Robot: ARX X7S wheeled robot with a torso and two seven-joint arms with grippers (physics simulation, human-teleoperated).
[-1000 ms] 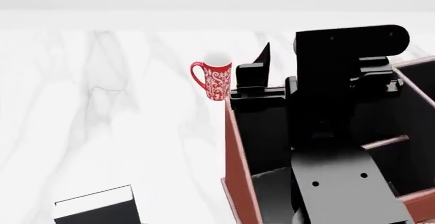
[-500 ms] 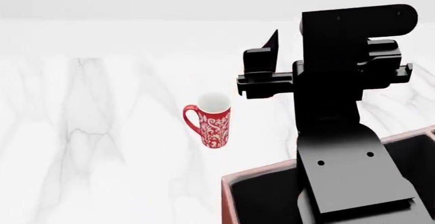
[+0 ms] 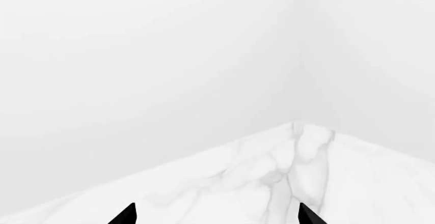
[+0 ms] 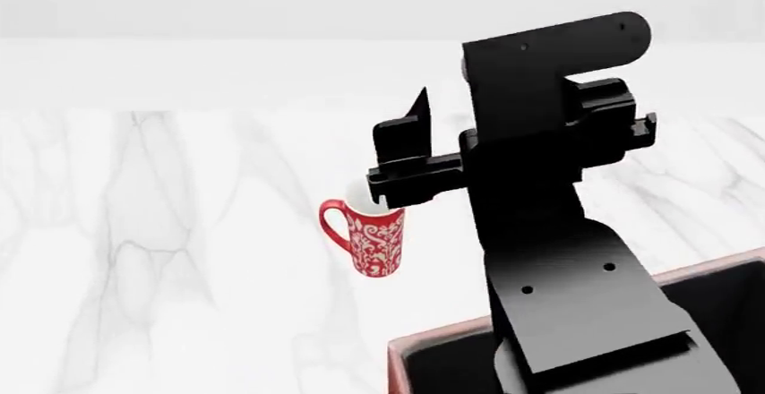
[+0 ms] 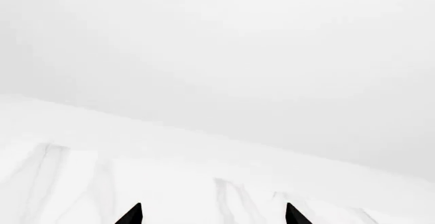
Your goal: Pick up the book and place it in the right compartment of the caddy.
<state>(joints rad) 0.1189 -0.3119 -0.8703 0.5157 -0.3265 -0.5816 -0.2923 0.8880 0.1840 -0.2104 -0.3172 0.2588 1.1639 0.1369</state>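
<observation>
The book is out of view in every frame. Only a corner of the reddish-brown caddy (image 4: pixel 400 358) shows, at the bottom right of the head view, with its dark interior behind the arm. My right arm (image 4: pixel 538 143) is raised over the table. One of its fingertips (image 4: pixel 420 107) points up just above the mug. In the right wrist view my right gripper (image 5: pixel 212 216) is open and empty, facing bare marble and wall. My left gripper (image 3: pixel 217 216) is open and empty in the left wrist view and is not in the head view.
A red-and-white patterned mug (image 4: pixel 373 237) stands upright on the white marble table (image 4: pixel 143 260), left of the caddy; the right gripper's body overlaps its rim in the head view. A pale wall runs behind the table, with a table corner in the left wrist view (image 3: pixel 299 127).
The head view has tilted up: the caddy dropped to the bottom edge and the black-and-white object at lower left left the frame. My right arm swung left, over the mug's rim.
</observation>
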